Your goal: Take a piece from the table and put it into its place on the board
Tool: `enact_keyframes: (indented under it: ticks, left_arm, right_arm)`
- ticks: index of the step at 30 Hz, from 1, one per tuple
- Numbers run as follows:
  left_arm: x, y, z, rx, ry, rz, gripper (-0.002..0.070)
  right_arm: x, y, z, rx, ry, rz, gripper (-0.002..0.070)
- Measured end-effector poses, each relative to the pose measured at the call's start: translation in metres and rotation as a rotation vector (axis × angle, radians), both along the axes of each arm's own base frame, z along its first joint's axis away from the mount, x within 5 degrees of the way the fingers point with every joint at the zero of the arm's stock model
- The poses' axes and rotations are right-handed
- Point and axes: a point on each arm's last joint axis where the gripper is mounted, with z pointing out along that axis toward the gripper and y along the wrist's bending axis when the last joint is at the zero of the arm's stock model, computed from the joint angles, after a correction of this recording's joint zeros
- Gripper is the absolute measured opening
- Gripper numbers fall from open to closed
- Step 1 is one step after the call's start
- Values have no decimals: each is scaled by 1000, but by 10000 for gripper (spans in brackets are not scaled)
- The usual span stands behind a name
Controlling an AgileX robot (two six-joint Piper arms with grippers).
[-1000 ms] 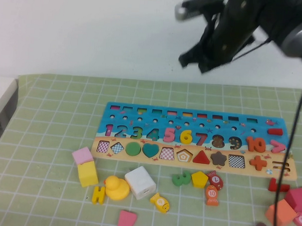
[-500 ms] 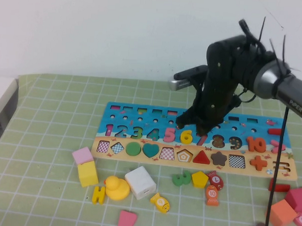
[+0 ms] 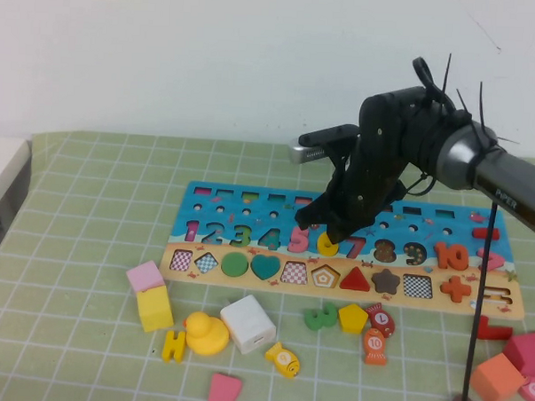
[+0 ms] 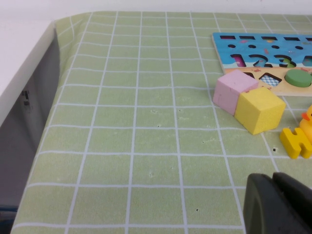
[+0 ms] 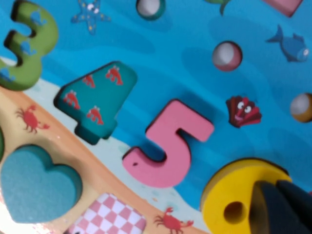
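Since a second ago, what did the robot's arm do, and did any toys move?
The right gripper swung down from high above the table onto the board and now sits at the yellow 6, which lies in the number row as before. The wrist view shows its fingertip on the 6. The left gripper is over the mat, near the yellow cube. The loose toys stayed put.

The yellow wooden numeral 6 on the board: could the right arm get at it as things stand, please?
Probably yes: the right gripper is directly over the yellow wooden numeral 6 in the long wooden puzzle board, with nothing between. The left gripper hangs over the green mat.
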Motion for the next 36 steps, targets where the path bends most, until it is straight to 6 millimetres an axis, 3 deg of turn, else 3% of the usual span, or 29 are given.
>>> enact_keyframes:
  ticks: [6, 9, 14, 20, 28, 31, 36]
  left_arm:
    - [0, 0, 0, 0, 0, 0, -2]
    - [0, 0, 0, 0, 0, 0, -2]
    - [0, 0, 0, 0, 0, 0, -2]
    - [0, 0, 0, 0, 0, 0, -2]
    - [0, 0, 0, 0, 0, 0, -2]
    - [0, 0, 0, 0, 0, 0, -2]
    - [0, 0, 0, 0, 0, 0, -2]
  right_arm:
    - [3, 2, 6, 14, -22, -1, 0]
    - [4, 2, 23, 34, -60, 0, 0]
    - [-2, -8, 86, 10, -183, 11, 0]
    - [-30, -41, 169, -112, -317, -18, 0]
    - [-105, -91, 297, -67, -574, -123, 0]
    - [-138, -115, 329, -80, -661, -160, 0]
    - [-198, -150, 347, -95, -705, -184, 0]
